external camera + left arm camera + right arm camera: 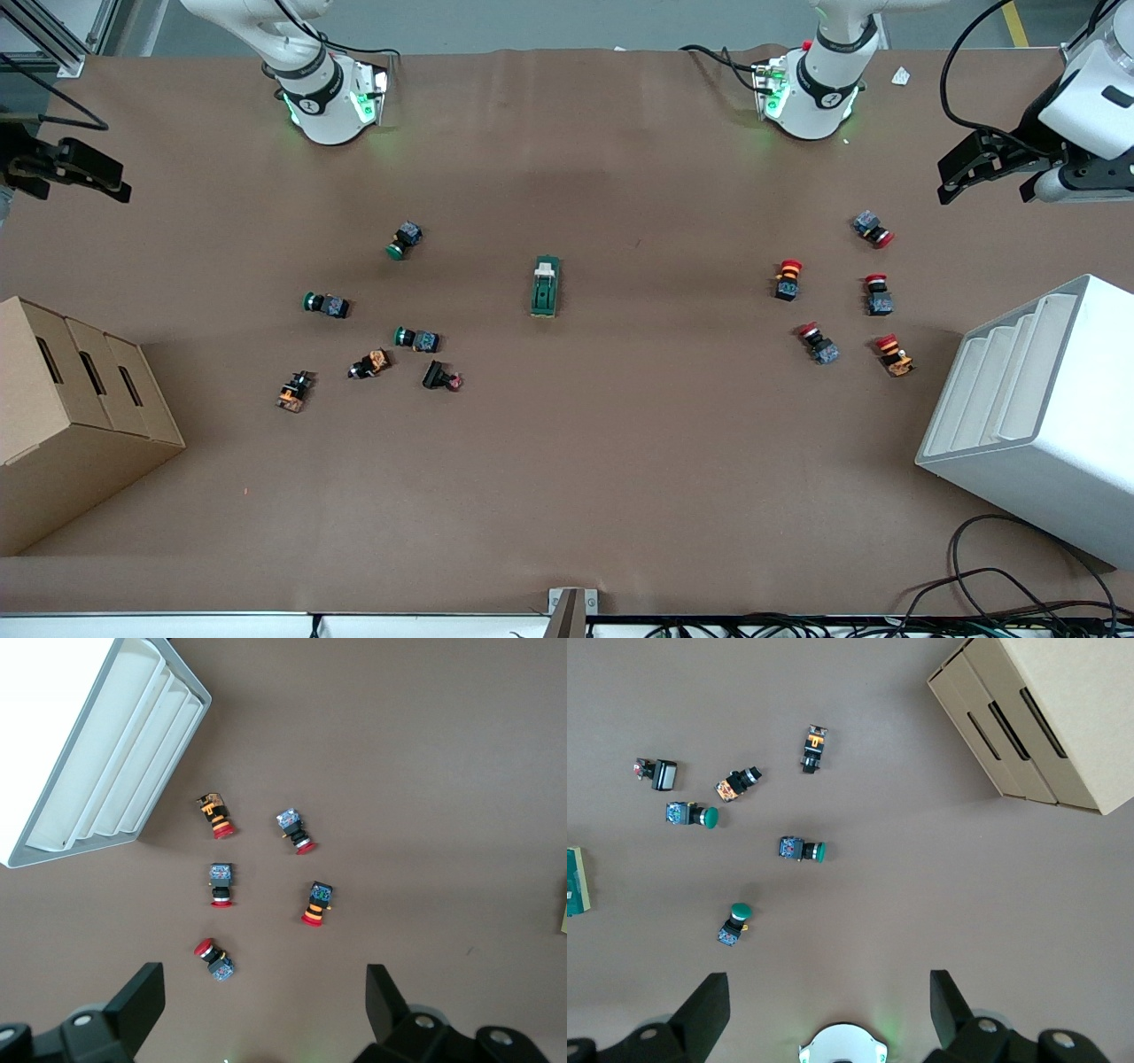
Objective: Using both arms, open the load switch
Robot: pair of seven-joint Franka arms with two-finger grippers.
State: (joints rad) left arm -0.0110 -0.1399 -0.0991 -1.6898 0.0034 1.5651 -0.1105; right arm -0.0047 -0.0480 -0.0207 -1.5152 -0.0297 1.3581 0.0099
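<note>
Pincers released: left pincer (pixel 983 173) and right pincer (pixel 75 173) raised over opposite tabletop (pixel 567 487) ends; load switch (pixel 546 287) lies mid-tabletop, between cardboard box (pixel 71 416) and white bin (pixel 1036 416)

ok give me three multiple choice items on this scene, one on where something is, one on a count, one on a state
1. Where does the load switch lie?
A. mid-table, between the two button clusters
B. in the white rack
C. on the cardboard box

2. How many red-capped push-buttons lie near the white rack?
A. two
B. five
C. eight

3. How do the left gripper and right gripper stand?
A. both open, holding nothing
B. both shut on the switch
C. one shut on a button

Answers: 1 A, it sits alone at centre. 2 B, the left wrist view shows five. 3 A, both pairs of fingers are spread apart.
</note>
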